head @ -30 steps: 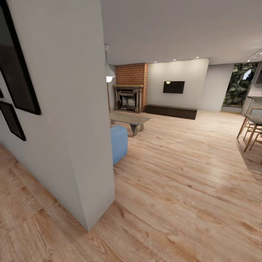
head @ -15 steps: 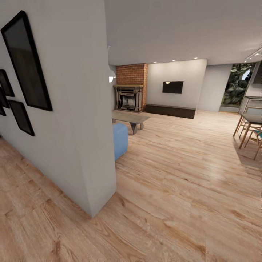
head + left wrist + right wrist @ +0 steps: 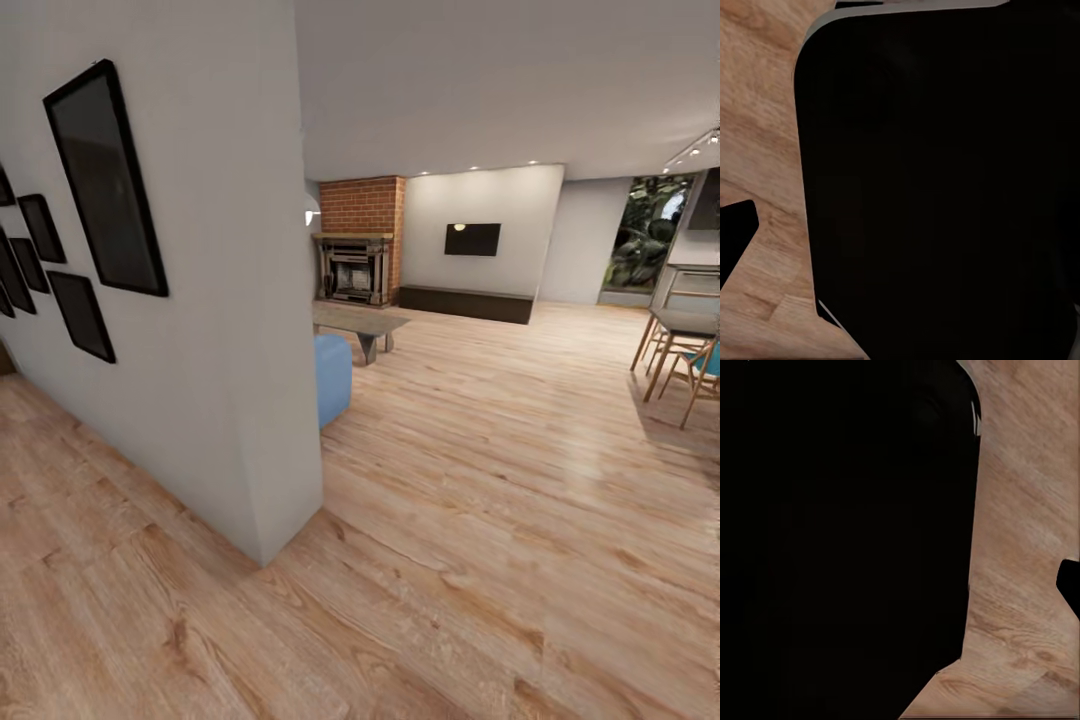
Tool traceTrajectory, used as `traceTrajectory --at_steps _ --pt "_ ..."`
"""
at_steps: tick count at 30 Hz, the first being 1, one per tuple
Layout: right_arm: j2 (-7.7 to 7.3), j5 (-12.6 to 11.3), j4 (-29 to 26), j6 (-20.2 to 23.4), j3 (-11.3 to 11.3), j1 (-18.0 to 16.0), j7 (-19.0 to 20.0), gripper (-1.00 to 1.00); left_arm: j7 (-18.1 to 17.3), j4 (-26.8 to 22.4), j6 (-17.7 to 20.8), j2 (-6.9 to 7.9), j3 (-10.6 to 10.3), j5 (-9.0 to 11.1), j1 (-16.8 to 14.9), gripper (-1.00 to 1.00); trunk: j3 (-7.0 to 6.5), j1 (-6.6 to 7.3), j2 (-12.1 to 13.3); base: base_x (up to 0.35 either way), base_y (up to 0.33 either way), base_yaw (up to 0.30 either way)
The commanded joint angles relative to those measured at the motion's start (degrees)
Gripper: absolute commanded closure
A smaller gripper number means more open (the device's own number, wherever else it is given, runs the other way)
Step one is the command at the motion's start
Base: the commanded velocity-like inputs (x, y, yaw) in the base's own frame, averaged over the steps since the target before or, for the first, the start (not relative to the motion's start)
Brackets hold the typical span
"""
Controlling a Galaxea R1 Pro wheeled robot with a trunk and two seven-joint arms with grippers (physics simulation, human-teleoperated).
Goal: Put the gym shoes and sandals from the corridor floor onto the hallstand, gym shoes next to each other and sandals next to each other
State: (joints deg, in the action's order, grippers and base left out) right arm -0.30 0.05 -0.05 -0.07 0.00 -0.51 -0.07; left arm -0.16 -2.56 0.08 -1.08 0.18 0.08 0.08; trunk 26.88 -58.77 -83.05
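- A big black shape [image 3: 937, 180] with a rounded corner covered most of the picture.
- Light brown wood floor [image 3: 761, 112] showed beside it.
- A small black piece [image 3: 733, 232] poked in at the edge.

Large matte-black body panel [image 3: 937, 180] in left wrist view: flat, featureless, rounded corner at upper left of frame, thin pale grey edge along the top and left rim. Small black part [image 3: 733, 236] at left edge, shape unclear. Matching black mass [image 3: 844, 540] across left of right wrist view; short pale glint near upper edge. No visible markings.
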Motion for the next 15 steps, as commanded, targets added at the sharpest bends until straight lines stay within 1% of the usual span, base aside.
traceTrajectory --at_steps 1,15 --pt "-0.01 0.0 0.0 0.0 0.0 0.0 0.0 -1.0 0.0 -0.1 0.0 0.0 0.0 0.0 0.0 -1.0 0.05 0.04 0.0 -0.349 0.0 0.0" --pt "-0.07 0.2 -0.1 -0.1 0.1 0.0 0.0 -1.0 0.0 -0.3 0.0 -0.06 -0.1 0.1 0.0 -1.0 0.05 0.04 0.0 -0.349 0.0 0.0"
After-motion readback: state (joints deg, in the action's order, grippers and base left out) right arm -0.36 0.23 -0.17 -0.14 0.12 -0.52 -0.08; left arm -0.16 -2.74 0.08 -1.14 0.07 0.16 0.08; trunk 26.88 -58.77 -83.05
